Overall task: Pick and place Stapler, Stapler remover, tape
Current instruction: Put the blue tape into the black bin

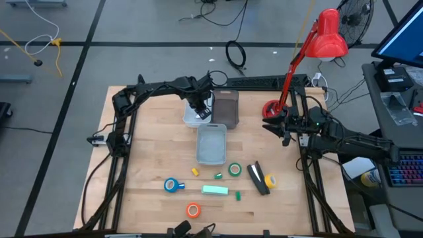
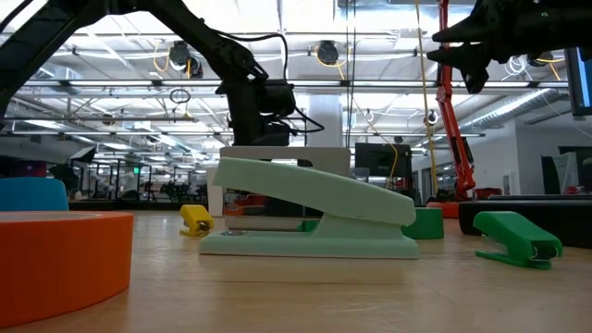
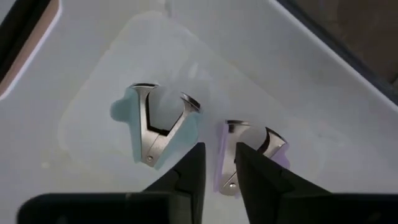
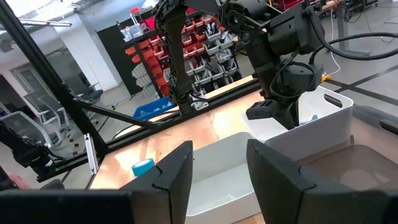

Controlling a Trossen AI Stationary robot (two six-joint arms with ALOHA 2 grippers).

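1. Hovering inside the white bin point(image 1: 192, 119), the left gripper point(image 3: 219, 163) has its jaws narrowly parted around the lilac staple remover point(image 3: 252, 149), with a pale blue staple remover point(image 3: 157, 127) just beside it.
2. The right gripper point(image 1: 275, 127) waits off to the bin's right with jaws parted, holding nothing.
3. The mint stapler point(image 1: 215, 190) lies well below the bin on open wood, its long axis crosswise.
4. Blue tape point(image 1: 173, 185), orange tape point(image 1: 193, 210) and green tape point(image 1: 234, 170) lie flat around the stapler.
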